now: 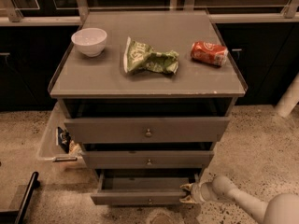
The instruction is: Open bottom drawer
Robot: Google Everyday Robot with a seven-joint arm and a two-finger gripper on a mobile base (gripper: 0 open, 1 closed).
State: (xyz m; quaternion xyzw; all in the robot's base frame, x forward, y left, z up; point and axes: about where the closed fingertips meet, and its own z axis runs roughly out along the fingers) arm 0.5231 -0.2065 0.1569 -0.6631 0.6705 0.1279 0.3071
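The bottom drawer (pixel 140 198) is the lowest and slimmest grey front of three, with a tiny round knob (pixel 149 200) at its centre. It stands pulled out, with a dark gap showing behind its front panel. My gripper (pixel 188 193) is at the right end of that front panel, low in the camera view, at the end of my pale arm (pixel 243 203) that comes in from the lower right.
On the cabinet top (pixel 112 80) lie a white bowl (pixel 89 41), a crumpled green bag (pixel 148 58) and a red can (pixel 209 53). A clear bin (pixel 52 141) stands on the floor left of the cabinet. A black bar (pixel 25 197) lies at lower left.
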